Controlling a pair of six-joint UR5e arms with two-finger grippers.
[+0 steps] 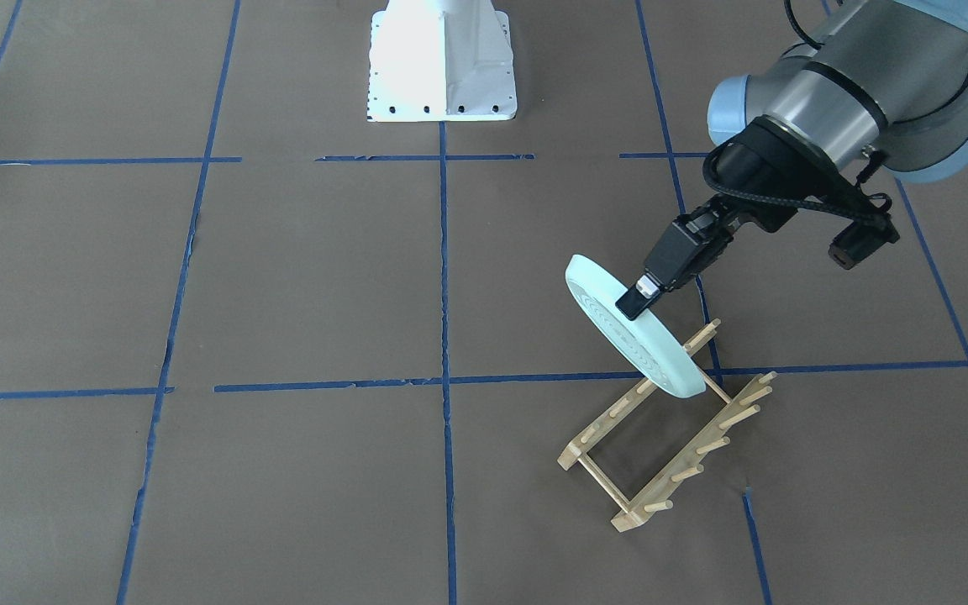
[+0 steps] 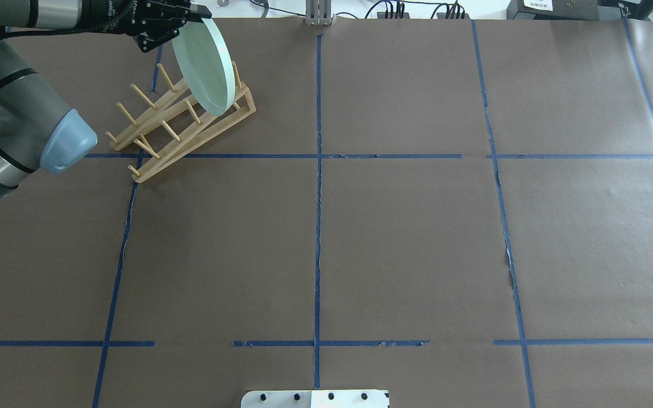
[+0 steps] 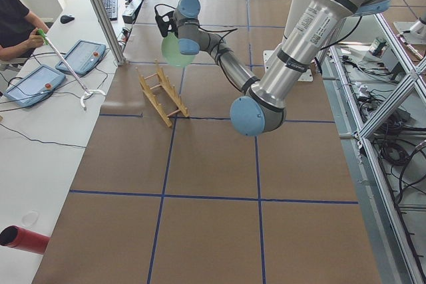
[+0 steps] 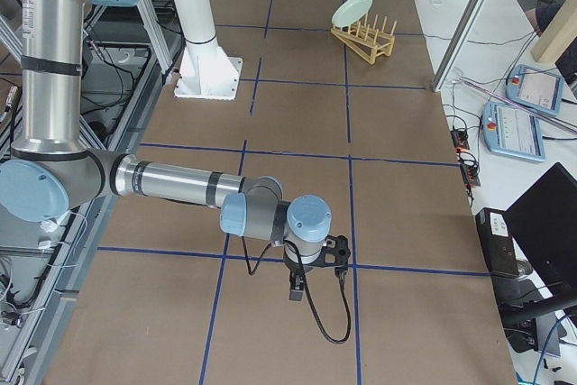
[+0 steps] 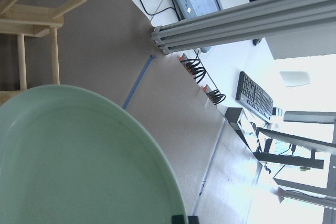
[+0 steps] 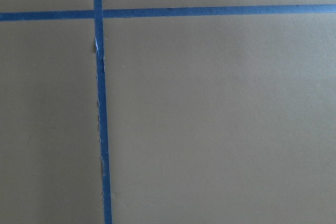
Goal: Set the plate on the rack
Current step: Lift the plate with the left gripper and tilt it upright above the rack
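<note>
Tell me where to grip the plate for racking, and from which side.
The top rim, from above, one finger on each face, as the left gripper has it. The plate stands on edge, tilted, with its low edge still in the air above the rack, so that edge should stay free.

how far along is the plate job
Done: the plate is off the table, gripped at its rim by the left pincer. In hand: it hangs tilted on edge, lower edge still above the pegs of the rack. Left: seat it between pegs, then release.
</note>
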